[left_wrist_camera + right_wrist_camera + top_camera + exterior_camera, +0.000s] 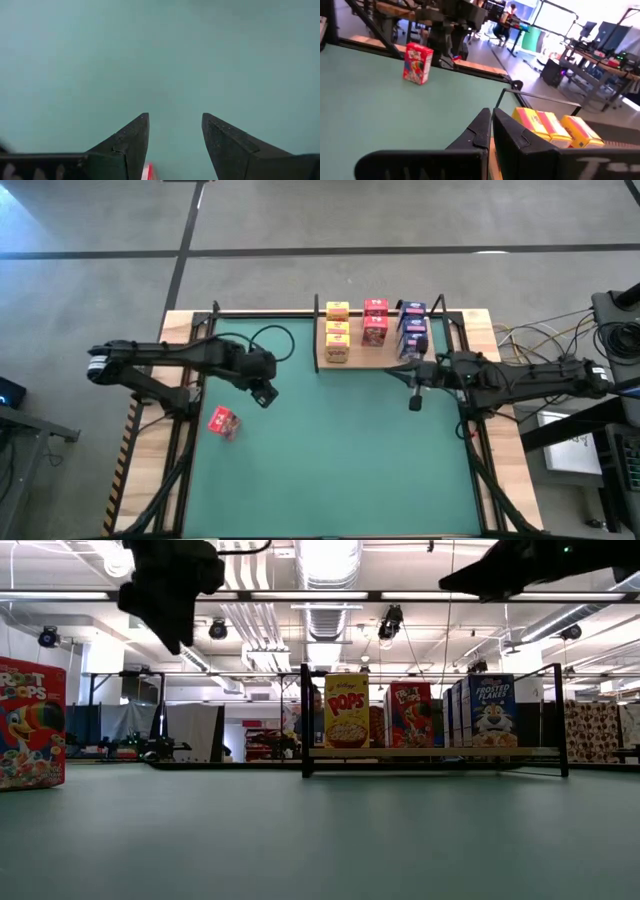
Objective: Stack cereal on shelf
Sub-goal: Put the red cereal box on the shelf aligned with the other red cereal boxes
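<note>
A loose red cereal box (223, 422) stands upright on its base on the green mat, near the left side; it also shows in the low view (30, 720) and the right wrist view (417, 62). Several yellow (337, 332), red (375, 322) and blue (413, 330) cereal boxes stand in rows on the wooden shelf (362, 362) at the far middle. My left gripper (262, 392) hangs open above the mat, just to the far right of the loose red box, fingers pointing down (175, 117). My right gripper (491, 112) is shut and empty, held level above the shelf's near edge.
Thin black posts (304, 720) rise at the shelf's corners. A black cable (272, 338) on my left arm loops above the mat left of the shelf. Loose wires (530, 340) lie off the table's right side. Bare green mat (340, 470) fills the near half.
</note>
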{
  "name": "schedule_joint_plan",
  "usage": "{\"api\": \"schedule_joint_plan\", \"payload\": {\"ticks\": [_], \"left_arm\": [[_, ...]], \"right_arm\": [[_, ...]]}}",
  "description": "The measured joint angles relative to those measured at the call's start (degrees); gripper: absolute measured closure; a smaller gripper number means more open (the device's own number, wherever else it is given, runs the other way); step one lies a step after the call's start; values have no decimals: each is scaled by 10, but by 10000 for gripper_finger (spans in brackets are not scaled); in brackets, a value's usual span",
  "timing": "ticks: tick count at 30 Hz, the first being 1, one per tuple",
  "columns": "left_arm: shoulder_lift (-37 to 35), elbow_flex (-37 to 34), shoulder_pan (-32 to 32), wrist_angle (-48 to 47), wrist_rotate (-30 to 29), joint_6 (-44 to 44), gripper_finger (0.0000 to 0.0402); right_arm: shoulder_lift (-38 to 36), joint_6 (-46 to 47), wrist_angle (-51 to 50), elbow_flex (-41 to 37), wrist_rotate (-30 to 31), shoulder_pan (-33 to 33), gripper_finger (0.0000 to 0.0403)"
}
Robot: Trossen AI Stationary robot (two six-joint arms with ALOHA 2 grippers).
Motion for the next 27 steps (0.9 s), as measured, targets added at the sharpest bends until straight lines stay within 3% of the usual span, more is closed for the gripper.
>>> {"api": "schedule_joint_plan", "payload": {"ticks": [5,11,16,27], "left_arm": [[55,74,2,-98,31,-55,222],[76,97,-38,-151,66,-137,177],[63,83,-107,-203,46,-222,151],[-14,2,-265,-213,-3,-423,148]], "right_arm": [[-40,4,-10,-15,-5,0,394],[-78,-16,-10,-41,-5,0,394],[-97,-17,-9,-48,-5,0,394],[-101,-15,-9,-49,-5,0,394]]}}
